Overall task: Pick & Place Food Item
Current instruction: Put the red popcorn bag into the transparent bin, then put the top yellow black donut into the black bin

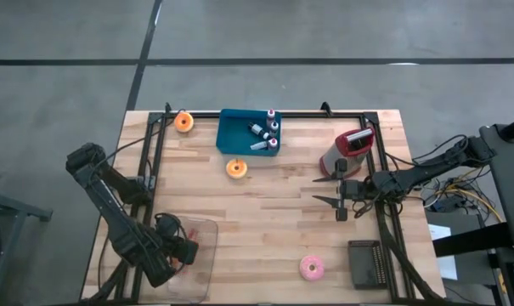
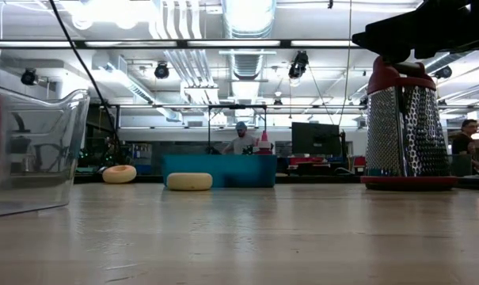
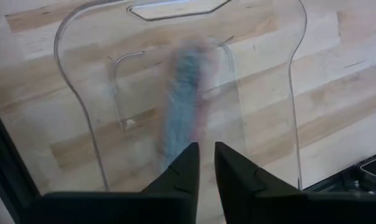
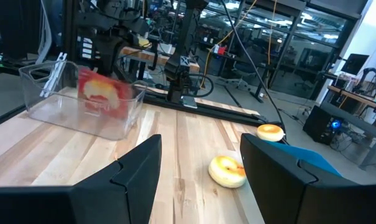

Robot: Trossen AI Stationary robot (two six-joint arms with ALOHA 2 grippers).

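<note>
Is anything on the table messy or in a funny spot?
Mostly tidy. The odd bit is the donuts: an orange one sits at the table's far edge, a yellow-orange one lies near the blue bin, and a pink one lies alone near the front. Nothing is spilled or tipped; the grater stands upright.

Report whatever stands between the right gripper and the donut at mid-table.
Nothing visible: only bare table lies between the open right gripper and the donut. The grater stands beside the gripper, off that line.

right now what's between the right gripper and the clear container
Only bare wooden table, seen in the high view; the right gripper points across it toward the clear container. The pink donut lies off that line.
</note>
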